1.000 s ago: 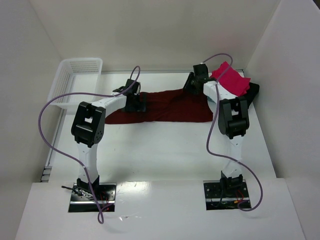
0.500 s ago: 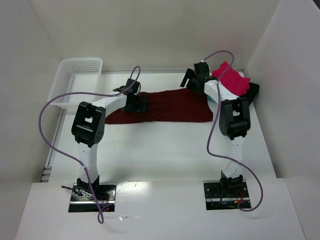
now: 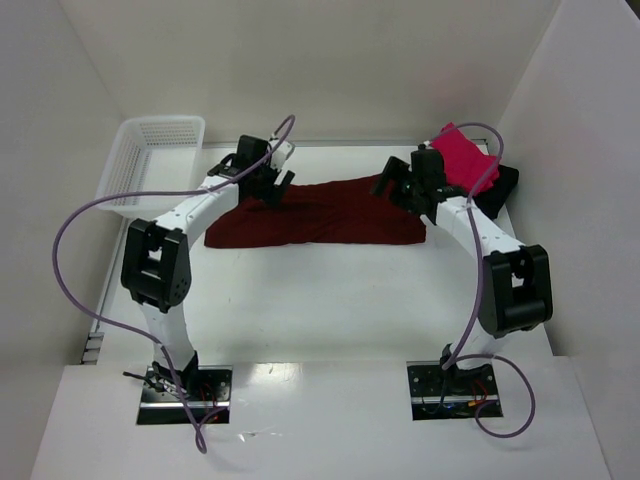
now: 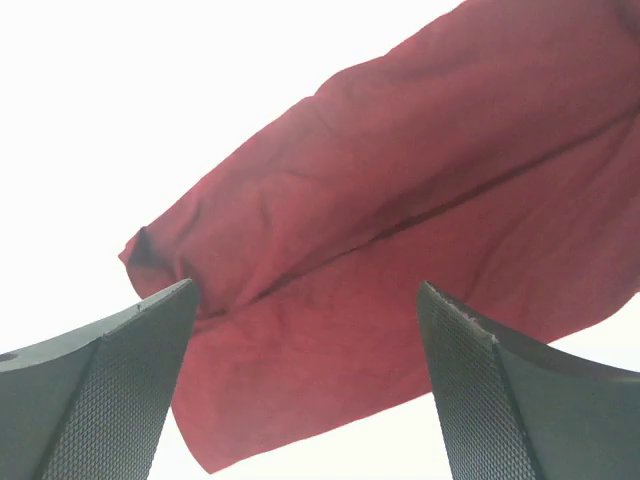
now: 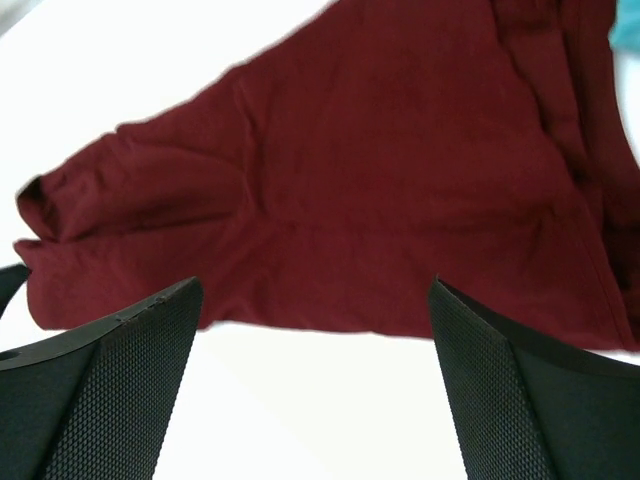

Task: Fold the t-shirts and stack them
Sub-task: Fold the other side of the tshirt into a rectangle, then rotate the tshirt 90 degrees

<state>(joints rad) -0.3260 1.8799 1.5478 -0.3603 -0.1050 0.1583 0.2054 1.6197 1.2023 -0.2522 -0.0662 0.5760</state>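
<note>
White table point(image 3: 330, 300) bearing shirts
A maroon t-shirt point(image 3: 320, 215) is lying across its far half, a lattice basket point(image 3: 150, 150) sitting far-left, folded shirts point(image 3: 465, 165) stacked far-right.

Table point(image 3: 330, 295): basket point(image 3: 163, 120) at far left; shirt point(image 3: 320, 215) spread across far middle; folded shirts point(image 3: 466, 165) stacked in far right corner, beside it.

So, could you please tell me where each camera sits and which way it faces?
Top external: above and behind the arms, facing down at the table; shows left arm, right arm, maroon t-shirt.
Left wrist: on the left arm, facing the maroon t-shirt; its own open jaws at the bottom corners.
Right wrist: on the right arm, same aim; open jaws likewise.
Shared: all three see the maroon t-shirt.
</note>
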